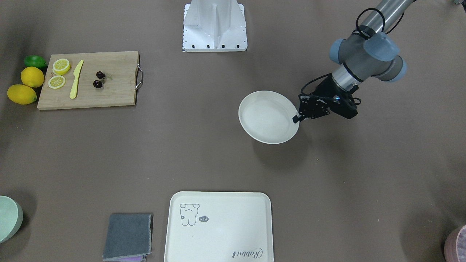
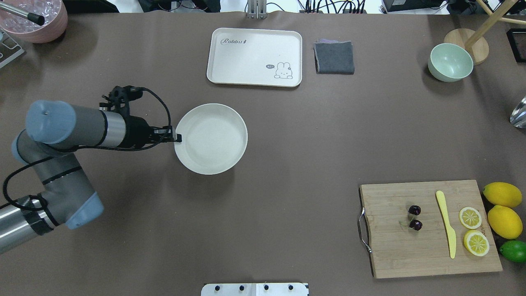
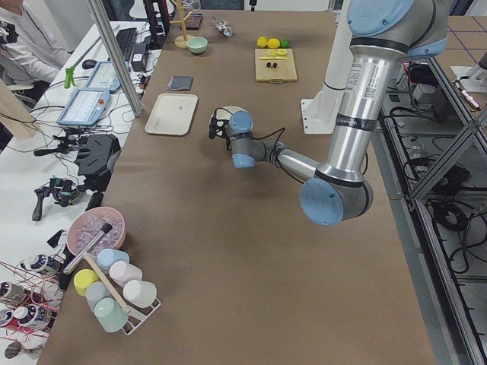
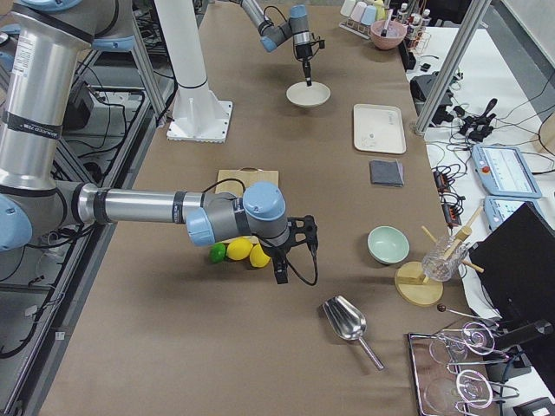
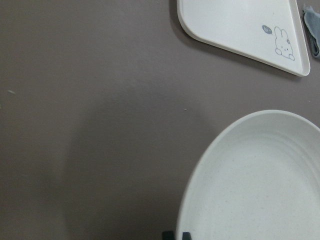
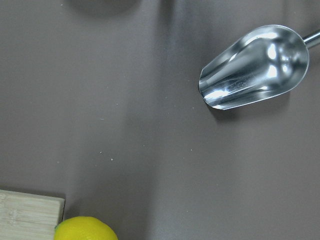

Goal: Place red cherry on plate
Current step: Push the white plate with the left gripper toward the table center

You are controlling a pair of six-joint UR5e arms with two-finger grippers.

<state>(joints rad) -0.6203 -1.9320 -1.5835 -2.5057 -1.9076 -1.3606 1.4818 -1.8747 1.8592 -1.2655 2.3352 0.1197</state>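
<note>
- Overhead exterior view: the left gripper (image 2: 177, 139) has its jaws together on the near rim of the plate (image 2: 211, 138), well apart from the cutting board (image 2: 394, 246), on the robot's left of it.
- The plate's shadow falls offset on the table (image 2: 287, 185), so I judge the plate is held just clear of the surface, though that is not certain.
- Left wrist view: two dark fingertips (image 5: 172, 234) sit close together at the plate's edge.
- The red cherries lie on the cutting board, between its metal handle end and the yellow knife (image 2: 446, 224), touching neither.
- The right gripper (image 4: 279, 276) hangs just off the cutting board, past the lemons (image 2: 502, 195). It shows only in the exterior right view, with its jaws apart.
- Step in hand, as I judge it: the plate is being positioned and the cherries are not yet picked up.
- Next move: set the plate flat, then bring a gripper over the cutting board and pinch the cherries or their stems.
- The plate is round, shallow, matte off-white, with a raised rim and faint rings inside.
- The cherries are tiny, glossy, near-black spheres on thin stems. They will likely roll or slip, so a narrow, centred pinch suits them.
- The cutting board is pale, grained wood, and also carries two lemon slices (image 2: 470, 217).
- A shiny metal scoop (image 6: 255, 67) lies beyond the cutting board's lemon side.
</note>
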